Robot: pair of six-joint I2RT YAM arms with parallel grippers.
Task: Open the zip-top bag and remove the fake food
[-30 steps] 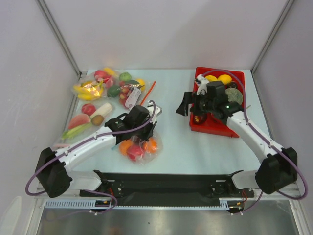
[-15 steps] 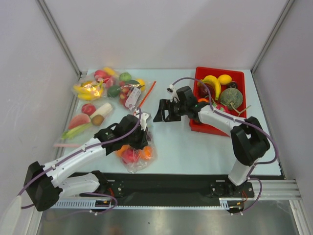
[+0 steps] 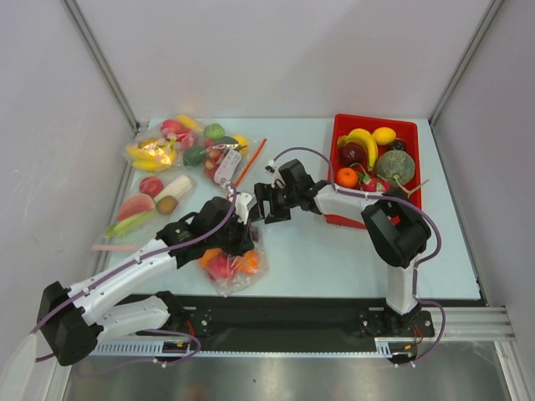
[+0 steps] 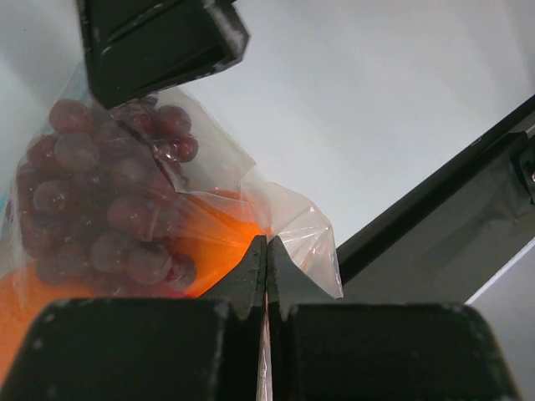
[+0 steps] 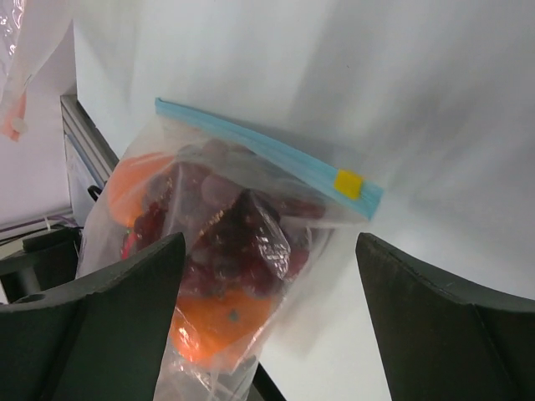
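Note:
The zip-top bag point(image 3: 236, 280) lies near the table's front edge, clear plastic with a blue-green zip strip point(image 5: 267, 154) and a yellow slider point(image 5: 349, 183). The fake food point(image 5: 219, 322) is inside it: an orange piece, dark purple grapes point(image 4: 100, 200) and something red. My left gripper point(image 4: 266, 251) is shut on a fold of the bag's plastic, beside the orange piece. My right gripper point(image 5: 269, 242) is open wide just above the bag's zip end, with the bag showing between its fingers and not touching them. In the top view the right gripper point(image 3: 261, 209) is just behind the left gripper point(image 3: 242, 230).
A red bin point(image 3: 376, 119) at the back right holds a banana, an orange and other fruit. Other clear bags of fruit point(image 3: 167, 150) and loose pieces point(image 3: 150, 205) lie at the back left. A black rail point(image 3: 284, 313) runs along the near edge.
My right arm has swung left from the red bin across the table to the bag. My left gripper, still holding the bag, has shifted it slightly toward the front.

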